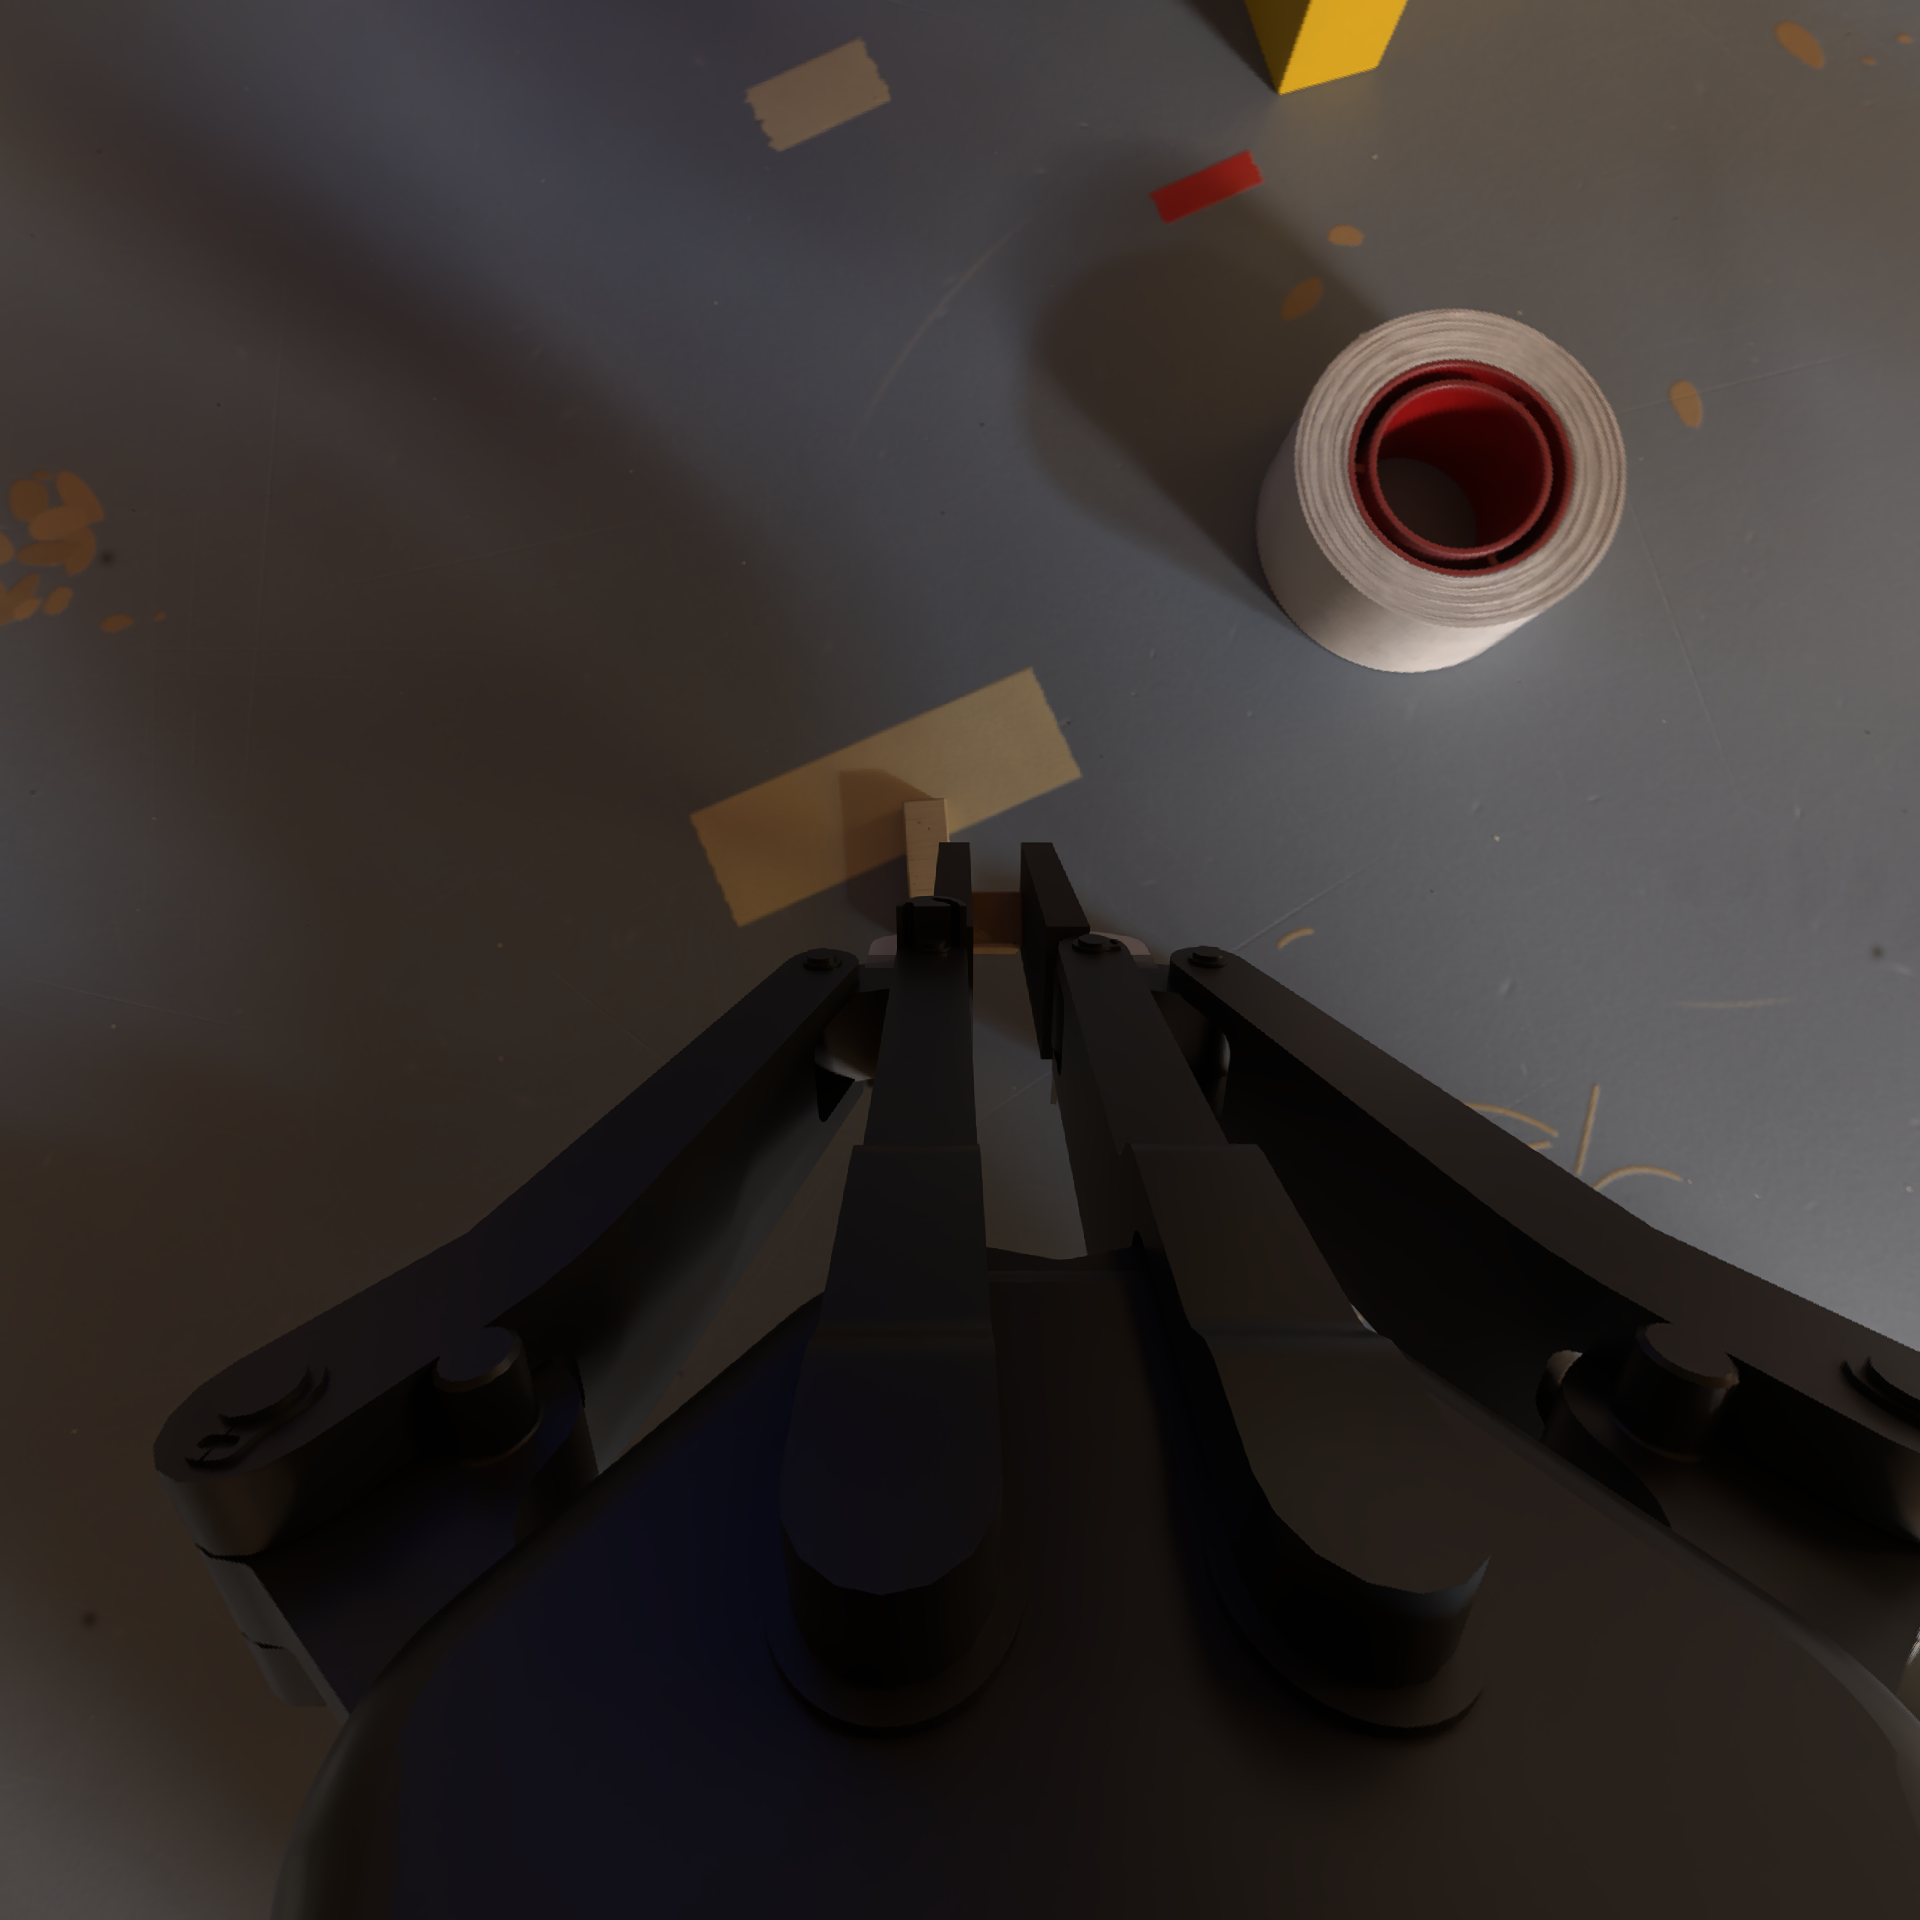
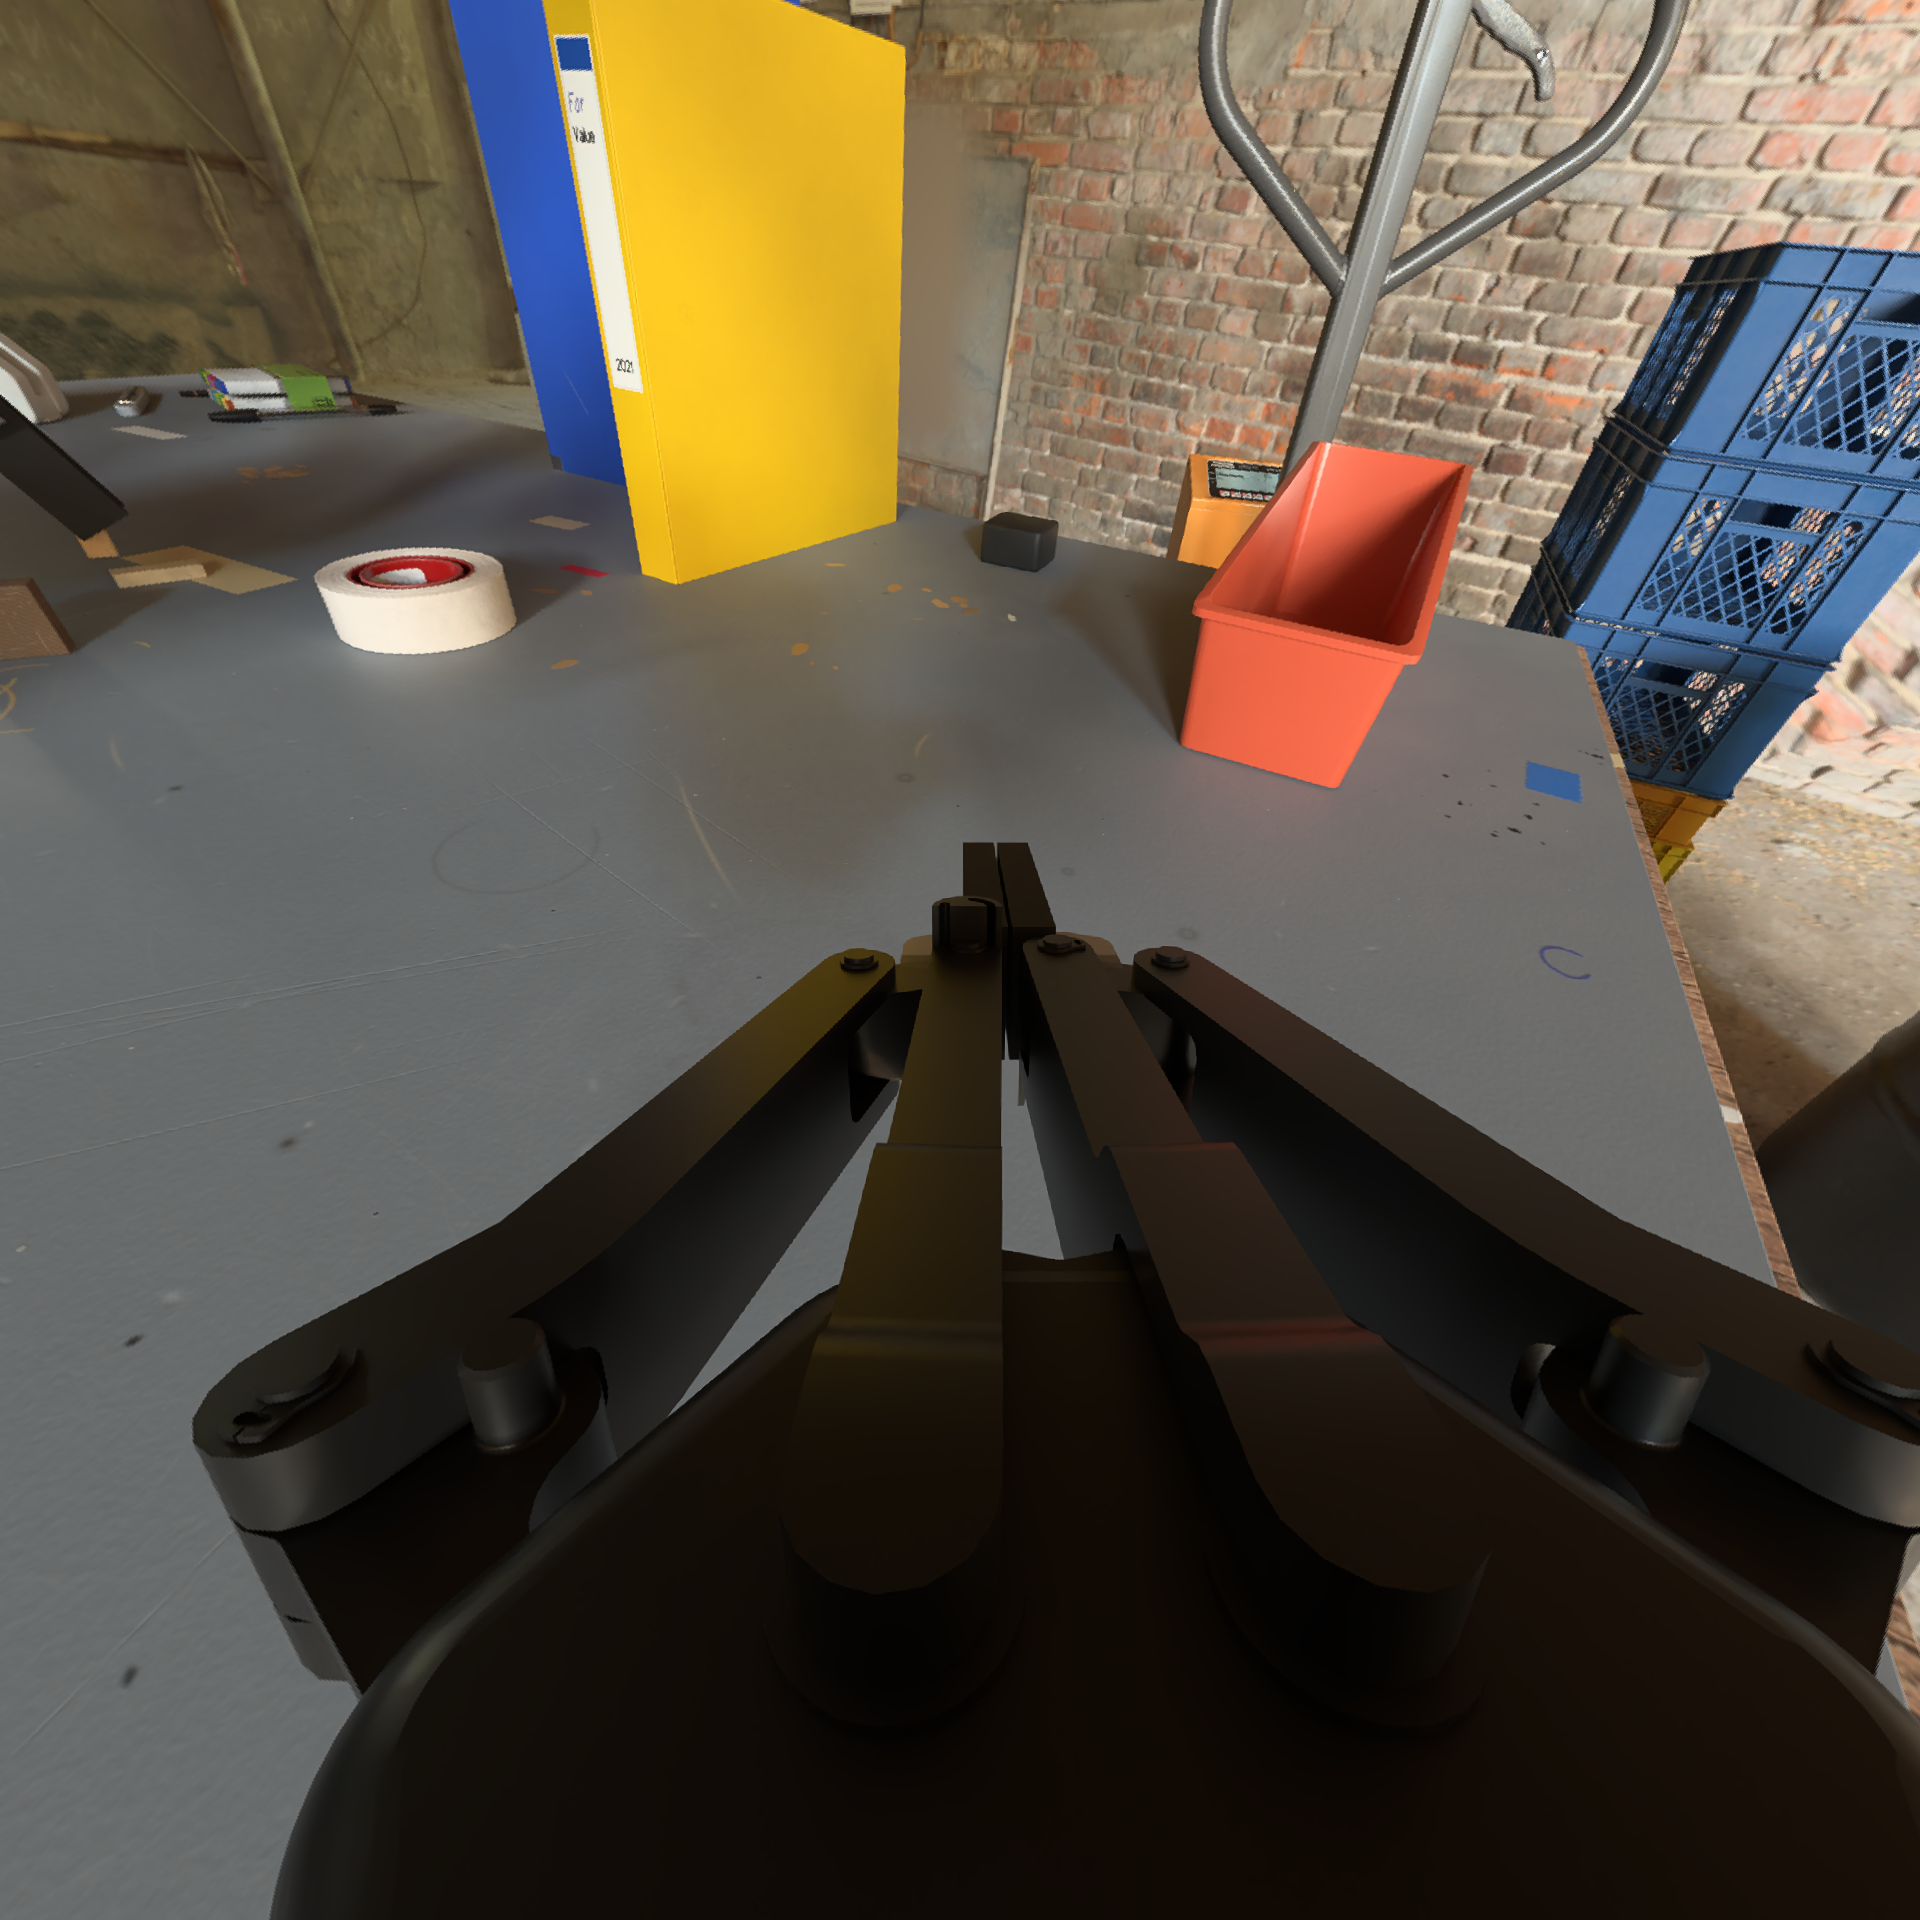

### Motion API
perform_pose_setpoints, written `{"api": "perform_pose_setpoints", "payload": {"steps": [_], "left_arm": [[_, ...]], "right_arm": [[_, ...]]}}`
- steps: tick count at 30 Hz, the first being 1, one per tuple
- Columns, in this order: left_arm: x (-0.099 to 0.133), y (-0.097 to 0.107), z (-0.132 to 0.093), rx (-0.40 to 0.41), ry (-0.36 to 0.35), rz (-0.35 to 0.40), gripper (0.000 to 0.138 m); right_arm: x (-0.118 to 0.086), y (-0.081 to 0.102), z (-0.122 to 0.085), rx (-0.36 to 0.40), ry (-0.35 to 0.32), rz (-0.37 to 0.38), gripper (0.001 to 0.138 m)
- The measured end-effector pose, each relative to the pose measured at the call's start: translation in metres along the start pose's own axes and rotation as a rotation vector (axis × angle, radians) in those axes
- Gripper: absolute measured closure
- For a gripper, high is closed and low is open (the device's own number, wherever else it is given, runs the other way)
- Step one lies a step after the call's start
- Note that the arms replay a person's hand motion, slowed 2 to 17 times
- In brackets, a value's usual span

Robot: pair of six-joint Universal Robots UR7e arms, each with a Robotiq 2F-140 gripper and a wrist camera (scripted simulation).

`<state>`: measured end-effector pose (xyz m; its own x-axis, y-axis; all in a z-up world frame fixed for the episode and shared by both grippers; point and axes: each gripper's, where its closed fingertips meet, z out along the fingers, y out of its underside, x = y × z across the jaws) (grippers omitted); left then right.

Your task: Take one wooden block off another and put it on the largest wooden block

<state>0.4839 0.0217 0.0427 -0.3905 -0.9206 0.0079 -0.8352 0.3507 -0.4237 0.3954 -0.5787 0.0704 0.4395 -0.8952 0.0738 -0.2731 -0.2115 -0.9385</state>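
Observation:
My left gripper is shut on a small wooden block between the fingertips. It holds the block above a tan tape patch on the grey table. In the right wrist view the same small block shows at the far left under a dark finger of the left gripper. Next to it lie a flat light wooden block and a larger brown wooden block, cut off by the frame edge. My right gripper is shut and empty over bare table.
A white tape roll with a red core stands right of the left gripper; it also shows in the right wrist view. Yellow and blue binders, a small dark box and an orange bin stand farther back. The table edge runs on the right.

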Motion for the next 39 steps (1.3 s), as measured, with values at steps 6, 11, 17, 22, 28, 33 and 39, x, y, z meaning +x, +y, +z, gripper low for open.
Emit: {"api": "perform_pose_setpoints", "payload": {"steps": [6, 11, 17, 22, 28, 33, 39], "left_arm": [[0.014, 0.007, -0.009, 0.005, 0.046, 0.019, 0.125], [0.027, 0.014, -0.016, 0.015, 0.078, 0.037, 0.125], [0.041, 0.022, -0.023, 0.024, 0.100, 0.063, 0.125], [0.053, 0.026, -0.029, 0.037, 0.117, 0.082, 0.125], [0.066, 0.031, -0.033, 0.049, 0.131, 0.103, 0.125], [0.075, 0.034, -0.036, 0.059, 0.141, 0.120, 0.125], [0.081, 0.037, -0.037, 0.065, 0.146, 0.132, 0.125]], "right_arm": [[-0.001, 0.001, 0.001, -0.005, -0.001, -0.003, 0.138], [-0.002, 0.002, 0.003, -0.011, -0.002, -0.006, 0.138], [-0.003, 0.003, 0.004, -0.016, -0.004, -0.009, 0.138], [-0.004, 0.003, 0.006, -0.021, -0.004, -0.012, 0.138], [-0.005, 0.004, 0.007, -0.026, -0.004, -0.017, 0.138], [-0.005, 0.004, 0.008, -0.028, -0.004, -0.021, 0.138], [-0.006, 0.004, 0.008, -0.030, -0.003, -0.025, 0.138]]}}
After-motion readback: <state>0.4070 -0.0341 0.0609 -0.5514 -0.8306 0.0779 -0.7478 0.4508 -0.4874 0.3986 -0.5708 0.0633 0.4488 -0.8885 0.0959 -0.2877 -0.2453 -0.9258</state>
